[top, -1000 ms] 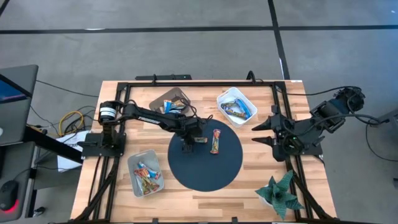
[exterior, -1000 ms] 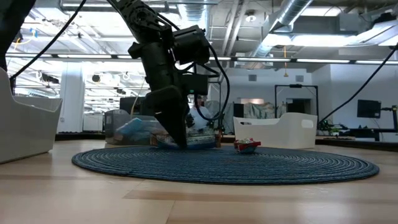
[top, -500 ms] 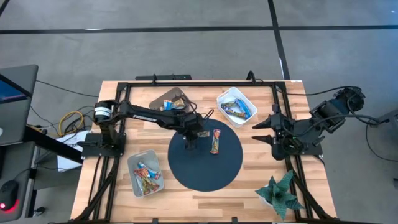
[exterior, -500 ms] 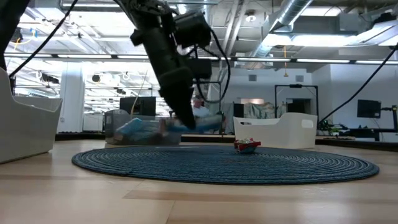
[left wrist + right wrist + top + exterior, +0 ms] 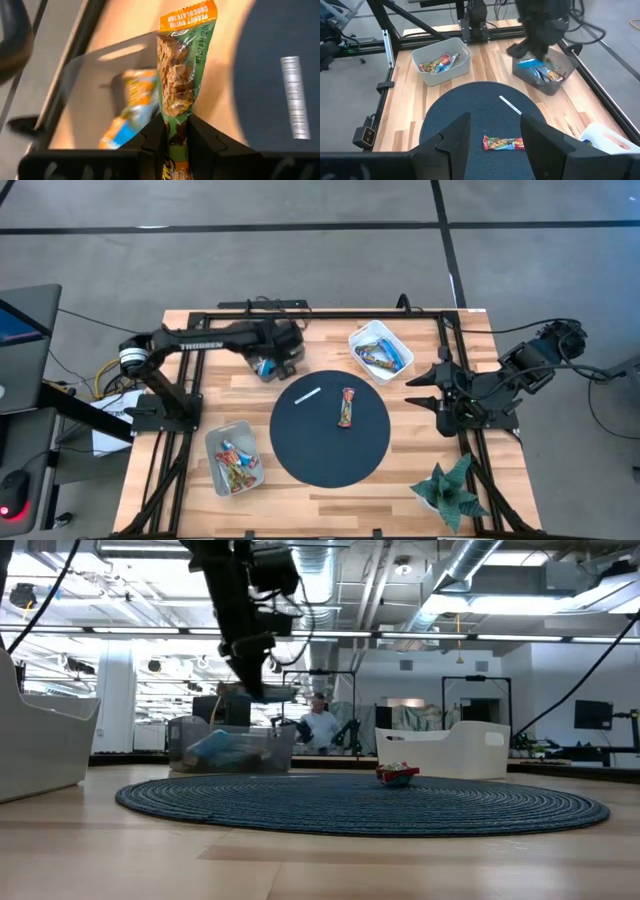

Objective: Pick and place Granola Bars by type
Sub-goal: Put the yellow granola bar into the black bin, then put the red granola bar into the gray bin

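Note:
My left gripper (image 5: 268,365) hangs over the grey bin (image 5: 285,332) at the table's far left, shut on a granola bar (image 5: 182,65) in a green and orange wrapper. In the low view the left gripper (image 5: 252,690) is well above the table. Blue and orange bars (image 5: 131,107) lie in that bin below it. One red and green bar (image 5: 346,407) lies flat on the round dark mat (image 5: 330,445), beside a thin white stick (image 5: 307,395). My right gripper (image 5: 425,392) waits open at the table's right edge. My left gripper pinches the green and orange bar between its two fingers near one end (image 5: 176,131). The rest of the wrapper reaches out past the fingertips to its orange end (image 5: 189,14). The bar is lifted clear, above the grey bin.
A white bin (image 5: 380,350) with blue bars stands at the far right, a light grey bin (image 5: 233,460) with red bars at the near left. A green plant (image 5: 450,490) sits at the near right corner. A black frame (image 5: 320,313) runs round the table.
My left gripper has risen from the mat with the green and orange bar and swung toward the table's far left, ending above the grey bin. The bar has gone from the mat to being lifted clear. The white stick now shows uncovered on the mat.

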### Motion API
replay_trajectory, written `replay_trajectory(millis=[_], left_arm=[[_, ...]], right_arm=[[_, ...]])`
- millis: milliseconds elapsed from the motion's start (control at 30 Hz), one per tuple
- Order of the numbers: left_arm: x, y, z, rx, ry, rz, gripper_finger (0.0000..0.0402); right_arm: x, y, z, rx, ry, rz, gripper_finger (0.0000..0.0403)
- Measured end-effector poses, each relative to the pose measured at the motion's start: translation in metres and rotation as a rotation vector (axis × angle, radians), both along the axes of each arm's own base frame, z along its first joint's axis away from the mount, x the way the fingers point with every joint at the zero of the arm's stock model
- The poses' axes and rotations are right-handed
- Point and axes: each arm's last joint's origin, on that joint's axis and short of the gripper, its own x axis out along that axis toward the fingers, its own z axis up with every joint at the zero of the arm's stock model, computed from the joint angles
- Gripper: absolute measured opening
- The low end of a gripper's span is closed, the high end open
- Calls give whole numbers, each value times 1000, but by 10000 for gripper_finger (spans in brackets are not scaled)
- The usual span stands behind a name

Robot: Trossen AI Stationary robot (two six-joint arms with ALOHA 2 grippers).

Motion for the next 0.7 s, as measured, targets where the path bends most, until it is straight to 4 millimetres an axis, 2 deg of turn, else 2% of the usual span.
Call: replay_trajectory(millis=[233, 433, 533, 700], left_arm=[[-17, 33, -1, -42, 14, 138, 57], [-21, 42, -2, -75, -16, 184, 60], [-21, 42, -2, -76, -12, 185, 79], [-21, 42, -2, -76, -15, 193, 135]], right_arm=[[0, 0, 0, 4, -1, -2, 163], [0, 0, 0, 13, -1, -7, 163], [0, 0, 0, 13, -1, -7, 163], [2, -1, -6, 1, 15, -22, 163]])
